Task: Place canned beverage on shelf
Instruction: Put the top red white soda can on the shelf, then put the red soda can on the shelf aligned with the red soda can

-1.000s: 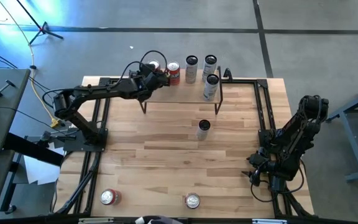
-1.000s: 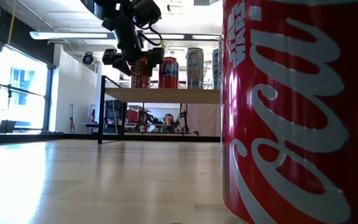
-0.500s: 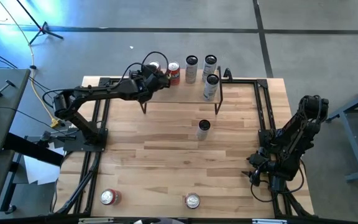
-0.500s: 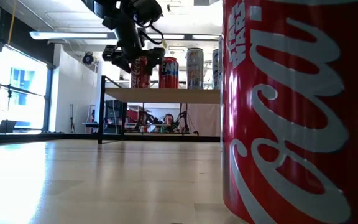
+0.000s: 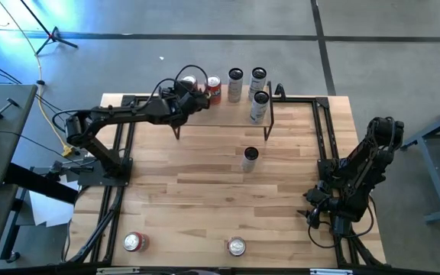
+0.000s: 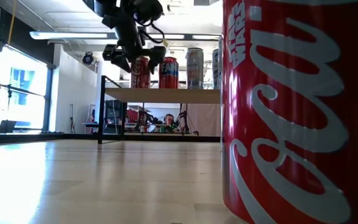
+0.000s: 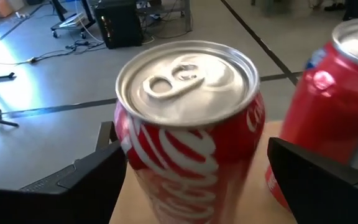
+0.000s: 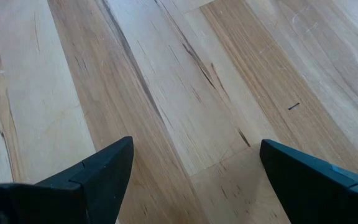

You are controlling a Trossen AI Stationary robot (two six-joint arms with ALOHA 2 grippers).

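Left fingers (image 7: 191,180) spread apart, one on each side of the red can (image 7: 188,124), gaps visible, no clamp. Can stands upright on the shelf (image 6: 160,94) at its left end, second red can (image 7: 337,93) just beside the far finger. Right fingers (image 8: 194,171) apart over bare tabletop (image 8: 185,87), holding nothing, near the right edge.

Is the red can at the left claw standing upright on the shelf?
Yes, upright: the red can shows its lid on top, standing on the shelf between the open left claw fingers.
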